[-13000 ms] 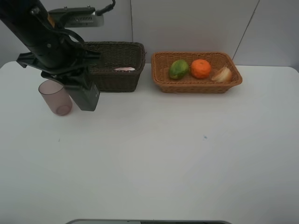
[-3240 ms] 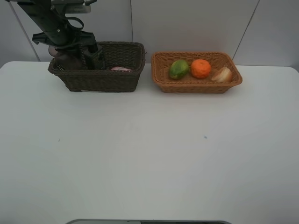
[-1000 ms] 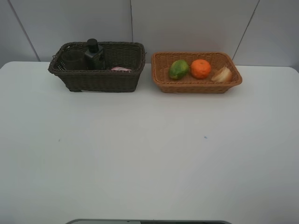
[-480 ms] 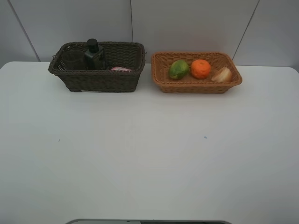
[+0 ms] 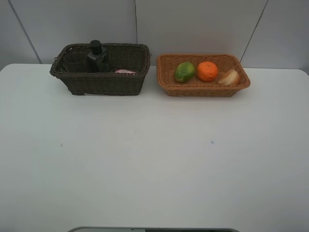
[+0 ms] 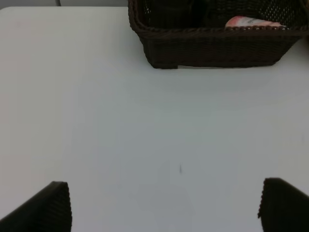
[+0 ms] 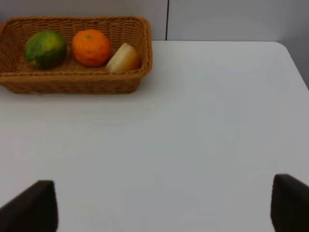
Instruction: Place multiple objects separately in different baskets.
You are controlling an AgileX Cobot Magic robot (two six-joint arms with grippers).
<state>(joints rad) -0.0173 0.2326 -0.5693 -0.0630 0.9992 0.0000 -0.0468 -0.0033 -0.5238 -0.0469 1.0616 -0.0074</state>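
Observation:
The dark brown basket (image 5: 101, 83) at the back left holds the mauve cup (image 5: 76, 62), the dark green pump bottle (image 5: 97, 57) and the pink bottle (image 5: 125, 71). To its right, the tan basket (image 5: 203, 90) holds the green fruit (image 5: 184, 71), the orange (image 5: 207, 71) and the red-yellow fruit (image 5: 230, 77). Neither arm shows in the high view. My left gripper (image 6: 164, 208) is open and empty over bare table, well short of the dark basket (image 6: 217, 48). My right gripper (image 7: 161, 205) is open and empty, well back from the tan basket (image 7: 72, 83).
The white table (image 5: 154, 159) stretches from the baskets to the front edge. A pale panelled wall (image 5: 193, 24) stands directly behind both baskets. A small dark speck (image 5: 211, 142) marks the tabletop.
The left arm, earlier beside the cup on the table and then over the dark basket, has left the high view. The cup now stands in that basket. Nothing in the high view moved in the last second.

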